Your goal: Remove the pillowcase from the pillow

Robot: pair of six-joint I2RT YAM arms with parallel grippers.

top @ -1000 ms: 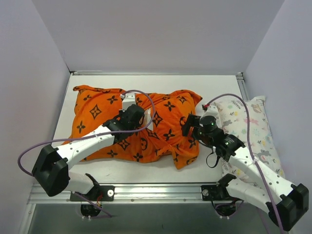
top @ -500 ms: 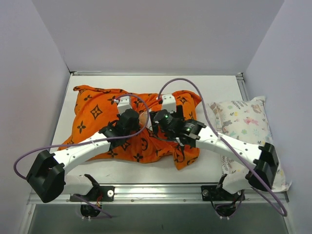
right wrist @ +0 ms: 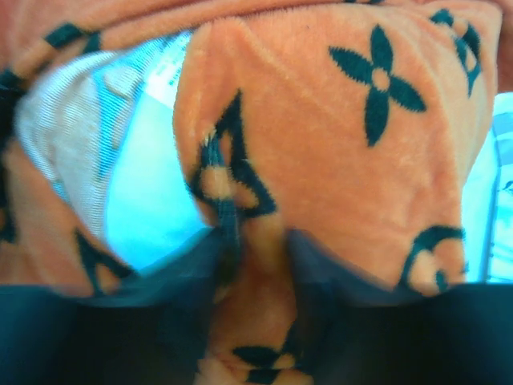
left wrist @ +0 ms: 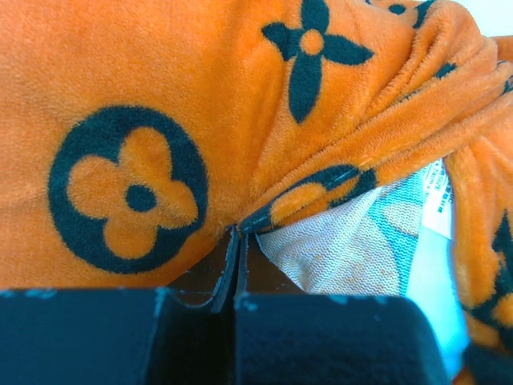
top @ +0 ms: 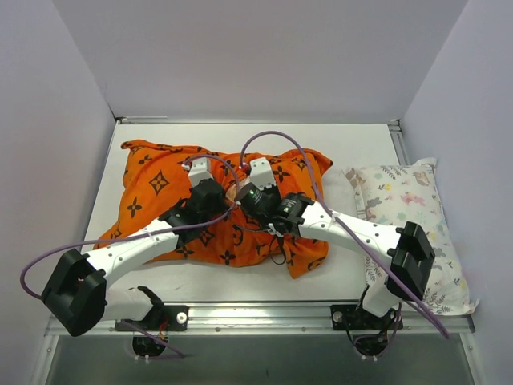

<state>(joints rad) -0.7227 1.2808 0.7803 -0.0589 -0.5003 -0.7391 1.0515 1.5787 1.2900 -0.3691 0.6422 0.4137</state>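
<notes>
The orange pillowcase [top: 160,188] with black motifs covers the pillow across the table's middle. Both grippers meet at its open edge near the centre. My left gripper [top: 225,196] is shut, pinching the dark hem of the pillowcase [left wrist: 160,80] at its fingertips [left wrist: 236,241]. White pillow [left wrist: 345,249] shows in the opening just right of them. My right gripper [top: 240,194] faces it from the right. A plush fold of the pillowcase [right wrist: 337,160] fills the gap of the right gripper [right wrist: 256,249], with white pillow [right wrist: 72,136] showing at the left. That view is blurred.
A smaller pastel animal-print pillow [top: 405,208] lies at the table's right edge. Bare white table [top: 353,144] shows behind the orange pillow. Grey walls close in on the left, back and right. Purple cables loop over both arms.
My right arm swung left from the right side to the middle of the orange pillow and its jaws narrowed on a fold. The left gripper stayed shut on the hem.
</notes>
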